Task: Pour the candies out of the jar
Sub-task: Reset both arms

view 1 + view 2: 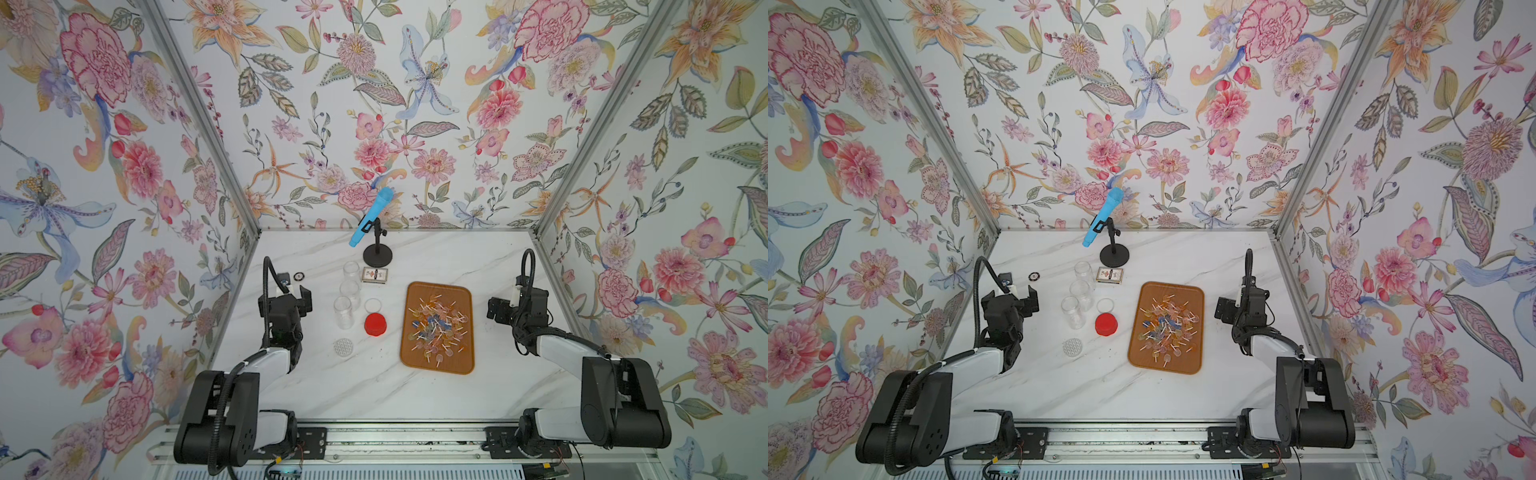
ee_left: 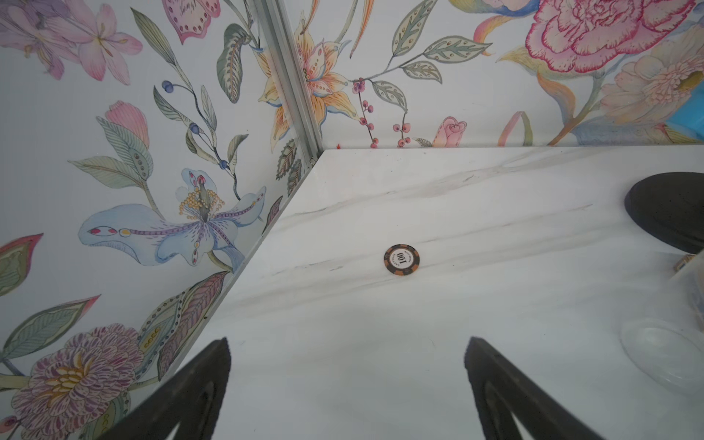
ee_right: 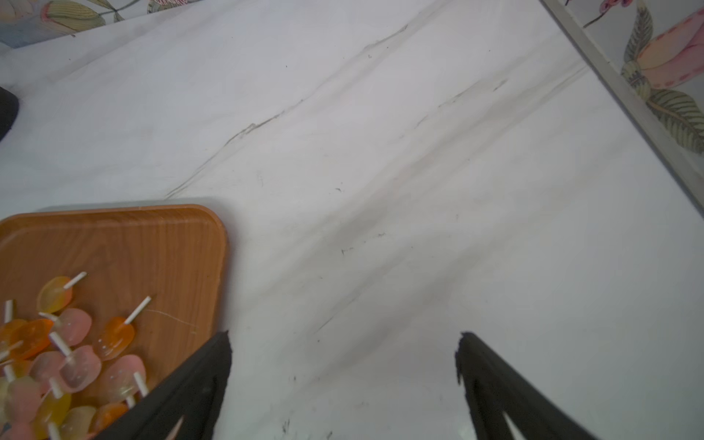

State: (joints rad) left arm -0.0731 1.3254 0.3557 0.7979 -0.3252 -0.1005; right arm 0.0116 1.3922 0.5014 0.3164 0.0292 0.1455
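Observation:
The candies (image 1: pixel 436 326) lie heaped on a brown wooden tray (image 1: pixel 440 291) at mid table, as small orange, pink, yellow and blue lollipops on pale sticks. Three clear jars stand in a row left of the tray, with nothing visible inside; the nearest jar (image 1: pixel 343 312) is by a red lid (image 1: pixel 375 325). My left gripper (image 1: pixel 286 296) hangs open left of the jars, nothing between its fingers (image 2: pixel 213 381). My right gripper (image 3: pixel 343 339) is open and holds nothing, right of the tray (image 3: pixel 152 244), with candies (image 3: pixel 76 362) beside one finger.
A blue microphone (image 1: pixel 372 216) on a black stand (image 1: pixel 377 254) is at the back. A card box (image 1: pixel 375 274), a poker chip (image 2: pixel 401 260), a clear round lid (image 1: pixel 372 306) and a white patterned disc (image 1: pixel 343 347) lie round the jars. Flowered walls close in three sides.

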